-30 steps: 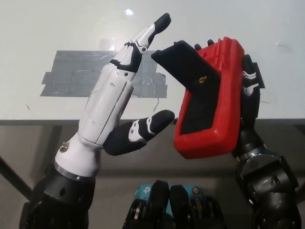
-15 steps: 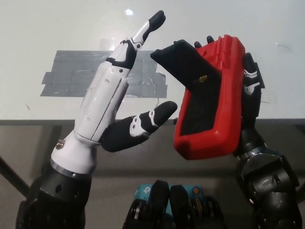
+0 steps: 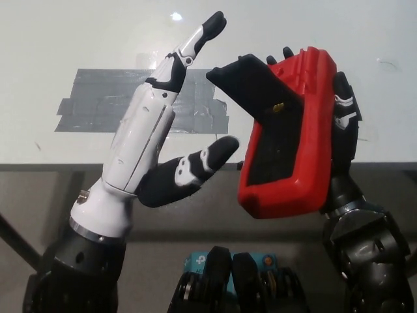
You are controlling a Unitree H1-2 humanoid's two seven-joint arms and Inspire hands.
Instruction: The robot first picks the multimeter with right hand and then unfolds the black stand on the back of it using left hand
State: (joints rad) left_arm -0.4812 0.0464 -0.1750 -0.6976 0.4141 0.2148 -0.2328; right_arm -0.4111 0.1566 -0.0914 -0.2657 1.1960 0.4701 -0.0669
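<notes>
My black right hand [image 3: 342, 130] is shut on a red multimeter [image 3: 293, 176], holding it upright above the table's front edge with its back towards the camera. The black stand [image 3: 251, 85] on that back is swung out at its top, pointing up and to the left. My white left hand [image 3: 153, 134] is open just left of the multimeter, fingers stretched upward, its black-tipped thumb [image 3: 212, 156] close to the meter's lower left edge without clearly touching it.
A white table [image 3: 65, 32] lies below, with a patch of grey tape strips [image 3: 98, 101] behind my left hand. The table's front edge [image 3: 39, 166] runs across the middle; darker floor shows beneath.
My left hand has drifted slightly left and up, away from the stand, with the thumb rising a little. The multimeter and right hand have barely moved.
</notes>
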